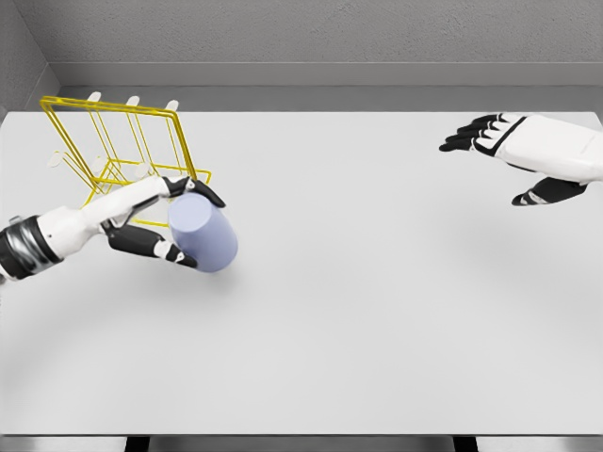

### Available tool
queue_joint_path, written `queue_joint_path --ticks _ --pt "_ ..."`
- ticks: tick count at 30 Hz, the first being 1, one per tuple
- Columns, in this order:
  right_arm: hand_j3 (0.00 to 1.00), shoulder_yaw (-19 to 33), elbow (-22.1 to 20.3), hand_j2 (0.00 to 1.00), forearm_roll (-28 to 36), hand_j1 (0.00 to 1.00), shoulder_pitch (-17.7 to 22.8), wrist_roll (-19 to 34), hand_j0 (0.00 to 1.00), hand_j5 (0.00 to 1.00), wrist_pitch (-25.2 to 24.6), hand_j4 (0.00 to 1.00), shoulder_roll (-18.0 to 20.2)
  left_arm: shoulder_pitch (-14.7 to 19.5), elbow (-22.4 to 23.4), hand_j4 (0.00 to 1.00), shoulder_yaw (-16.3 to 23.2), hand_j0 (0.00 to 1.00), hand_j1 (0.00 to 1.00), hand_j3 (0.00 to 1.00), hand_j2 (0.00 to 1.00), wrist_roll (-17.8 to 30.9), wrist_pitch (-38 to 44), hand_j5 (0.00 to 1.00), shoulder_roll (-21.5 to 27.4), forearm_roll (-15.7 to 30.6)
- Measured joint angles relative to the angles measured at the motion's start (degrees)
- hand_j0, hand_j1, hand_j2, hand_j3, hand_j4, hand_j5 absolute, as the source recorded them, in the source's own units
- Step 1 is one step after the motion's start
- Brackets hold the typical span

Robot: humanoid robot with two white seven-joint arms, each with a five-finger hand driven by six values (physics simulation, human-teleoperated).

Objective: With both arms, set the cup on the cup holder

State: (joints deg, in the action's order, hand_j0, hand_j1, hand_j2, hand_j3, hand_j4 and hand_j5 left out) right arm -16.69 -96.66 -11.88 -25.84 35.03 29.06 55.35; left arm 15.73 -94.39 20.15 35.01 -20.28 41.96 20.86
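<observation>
With the left hand (155, 221) wrapped around the pale lavender cylindrical cup (203, 233) just in front of the yellow wire cup holder (113, 141), hanging comes next, needing a lift toward a peg, while the right hand (528, 151) hovers spread, well apart.

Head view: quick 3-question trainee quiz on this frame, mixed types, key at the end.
1. True or false: the right hand holds the cup.
2. Which hand is nearest the yellow rack? A) left B) right C) neither is in view
3. Fill in: the cup is lavender and is tipped with its closed end toward the ____.

Key
1. False. The left hand has its fingers around the cup; the right hovers open over the table at far right.
2. A
3. Camera
</observation>
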Motion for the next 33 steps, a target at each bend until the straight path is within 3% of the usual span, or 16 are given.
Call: queue_joint_path --ticks 7,19,26,33 --pt "1.00 0.0 0.1 1.00 0.0 1.00 0.0 0.0 1.00 1.00 0.0 1.00 0.1 5.4 1.6 0.59 -1.9 0.59 0.59 0.59 0.59 0.0 -0.1 0.59 0.6 0.9" --pt "1.00 0.0 0.1 1.00 0.0 1.00 0.0 0.0 1.00 1.00 0.0 1.00 0.1 10.5 7.6 0.59 -2.1 0.59 0.59 0.59 0.59 0.0 -0.2 0.59 1.7 1.8" --pt "1.00 0.0 0.1 1.00 0.0 1.00 0.3 0.0 1.00 1.00 0.0 1.00 0.1 11.1 5.6 0.57 -2.2 0.57 0.57 0.57 0.57 0.0 0.3 0.57 1.6 3.0" --pt "1.00 0.0 0.2 1.00 0.0 1.00 0.3 0.0 1.00 1.00 0.0 1.00 0.1 11.2 2.8 0.57 -3.1 0.57 0.57 0.57 0.57 0.0 0.4 0.57 4.7 6.2"
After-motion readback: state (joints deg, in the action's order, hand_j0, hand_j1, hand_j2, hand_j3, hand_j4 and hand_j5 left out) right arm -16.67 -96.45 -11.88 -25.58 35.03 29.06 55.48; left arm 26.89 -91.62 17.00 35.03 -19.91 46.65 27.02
